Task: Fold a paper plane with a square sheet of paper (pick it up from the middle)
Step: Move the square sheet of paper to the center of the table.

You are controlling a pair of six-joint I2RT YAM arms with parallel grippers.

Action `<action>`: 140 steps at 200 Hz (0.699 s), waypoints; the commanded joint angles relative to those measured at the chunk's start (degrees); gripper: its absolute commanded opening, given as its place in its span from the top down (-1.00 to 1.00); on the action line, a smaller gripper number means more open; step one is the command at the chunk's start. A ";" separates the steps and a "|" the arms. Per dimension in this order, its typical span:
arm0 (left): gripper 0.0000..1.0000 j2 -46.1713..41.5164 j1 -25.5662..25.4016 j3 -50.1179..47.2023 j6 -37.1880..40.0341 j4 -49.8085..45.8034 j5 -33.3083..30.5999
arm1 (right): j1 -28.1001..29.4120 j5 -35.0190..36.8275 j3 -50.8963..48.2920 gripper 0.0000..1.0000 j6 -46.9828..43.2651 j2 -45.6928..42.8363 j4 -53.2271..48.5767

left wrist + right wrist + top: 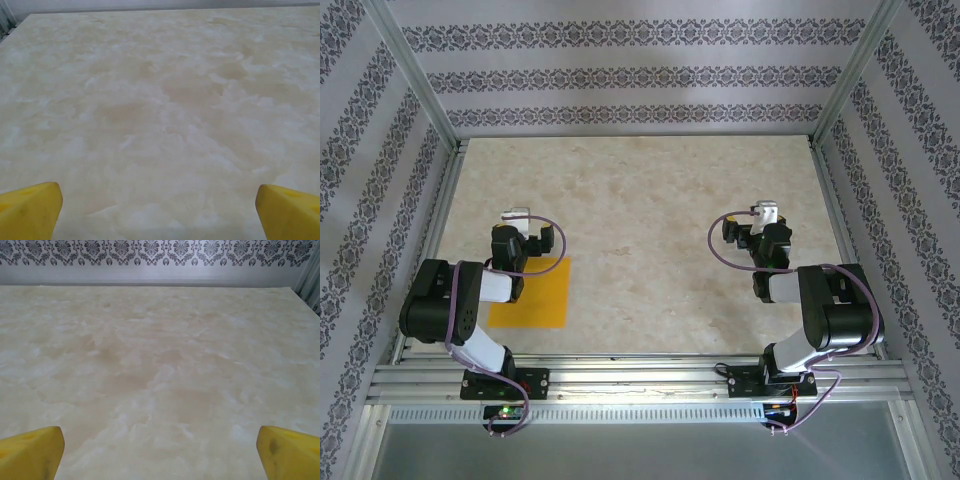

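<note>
My left pincer [160,212] is wide open, with nothing in it. Its two yellow fingers [31,210] sit far apart at the bottom corners of the left wrist view. Between them I see the pale, cloudy top of the table [160,100]. My right pincer [160,452] is wide open too and holds nothing. Its yellow fingers [290,452] are also far apart, with bare table between them. Past them, at the far edge, is a grey wall [150,260] with a dark flowery band. From above, the left arm [450,300] is bent low on the left side of the table. The right arm [830,310] is bent the same way on the right side. Both point to the far wall. A thin purple cord [720,250] loops by each wrist. The sheet of paper [542,300] is orange-yellow and lies flat on the table on the left side, close to the near edge. The left arm hangs over its left part and hides some of it. The paper is just behind the left pincer and well apart from the right pincer. I cannot tell if the arm touches it. A metal rail [640,385] runs along the near edge, where both arms are bolted down.
</note>
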 commanded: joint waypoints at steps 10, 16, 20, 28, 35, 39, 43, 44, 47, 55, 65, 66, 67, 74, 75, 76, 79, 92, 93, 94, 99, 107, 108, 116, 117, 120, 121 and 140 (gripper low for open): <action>-0.99 -0.03 0.56 0.83 0.38 1.49 1.13 | -0.56 -1.90 0.93 -0.96 0.04 -0.04 0.45; -0.99 -0.03 0.52 0.80 0.38 1.43 1.07 | -0.57 -1.90 0.93 -0.96 0.00 -0.04 0.46; -0.99 -0.02 0.52 0.83 0.38 1.45 1.07 | -0.58 -1.90 0.93 -0.96 0.03 0.01 0.41; -0.99 -0.03 0.52 0.81 0.38 1.50 1.11 | -0.56 -1.83 0.93 -0.96 0.12 0.00 0.45; -0.99 -0.04 0.53 0.81 0.33 1.60 1.09 | -0.63 -1.66 0.97 -0.96 0.18 0.09 0.30; -0.99 -0.03 0.57 0.76 0.38 1.60 1.07 | -0.70 -1.52 1.14 -0.96 0.40 0.08 0.14; -0.99 -0.03 0.58 0.82 0.38 1.54 1.07 | -0.82 -1.38 1.27 -0.96 0.57 0.06 -0.05; -0.99 -0.03 0.55 0.83 0.38 1.57 1.07 | -0.86 -1.42 1.28 -0.96 0.66 0.09 -0.15; -0.99 -0.03 0.52 0.83 0.35 1.60 1.07 | -0.85 -1.41 1.28 -0.96 0.74 0.12 -0.15; -0.99 -0.04 0.52 0.83 0.35 1.58 1.07 | -0.91 -1.38 1.28 -0.96 0.76 0.16 -0.16; -0.99 -0.03 0.53 0.83 0.38 1.52 1.14 | -0.91 -0.70 1.20 -0.96 1.04 0.10 0.00; -0.99 -0.03 0.57 0.83 0.38 1.56 1.15 | -0.91 -0.60 1.19 -0.96 1.02 0.11 0.01; -0.99 -0.03 0.58 0.83 0.34 1.58 1.15 | -0.91 -0.55 1.19 -0.97 1.06 0.12 0.01; -0.99 -0.03 0.55 0.89 0.38 1.43 1.16 | -0.93 -0.07 1.19 -0.96 1.31 0.21 0.10; -0.99 -0.03 0.53 0.91 0.38 1.39 1.16 | -0.92 -0.02 1.19 -0.96 1.33 0.17 0.01; -0.99 -0.03 0.57 0.91 0.34 1.36 1.20 | -0.91 0.01 1.19 -0.96 1.30 0.10 0.02; -0.99 -0.03 0.52 0.92 0.23 1.38 1.16 | -0.91 -0.02 1.19 -0.96 1.27 0.14 0.02; -0.99 -0.05 0.57 0.85 0.25 1.42 1.17 | -0.91 -0.06 1.19 -0.96 1.25 0.11 0.02; -0.99 -0.04 0.59 0.84 0.23 1.42 1.16 | -0.91 -0.10 1.19 -0.96 1.22 0.12 0.02; -0.99 -0.04 0.55 0.83 0.31 1.43 1.16 | -0.91 -0.04 1.19 -0.96 1.24 0.08 0.02; -0.99 -0.04 0.54 0.83 0.29 1.41 1.15 | -0.91 -0.01 1.19 -0.96 1.23 0.12 0.02; -0.99 -0.03 0.52 0.82 0.32 1.45 1.18 | -0.91 0.03 1.14 -0.97 1.15 0.05 0.07; -0.99 -0.08 0.56 0.82 0.26 1.44 1.21 | -0.91 0.03 1.17 -0.96 1.21 0.09 0.09; -0.99 -0.08 0.52 0.80 0.25 1.46 1.22 | -0.95 0.03 1.19 -0.97 1.25 0.10 0.10; -0.99 -0.06 0.52 0.82 0.23 1.45 1.19 | -0.93 -0.01 1.19 -0.96 1.21 0.07 0.10; -0.99 -0.04 0.59 0.79 0.21 1.43 1.16 | -0.91 -0.03 1.19 -0.96 1.20 0.09 0.11; -0.99 -0.04 0.60 0.81 0.25 1.47 1.16 | -0.91 -0.04 1.19 -0.97 1.19 0.06 0.11; -0.99 -0.09 0.53 0.70 0.38 1.69 1.46 | -0.91 -0.50 1.03 -0.97 1.00 -0.01 0.19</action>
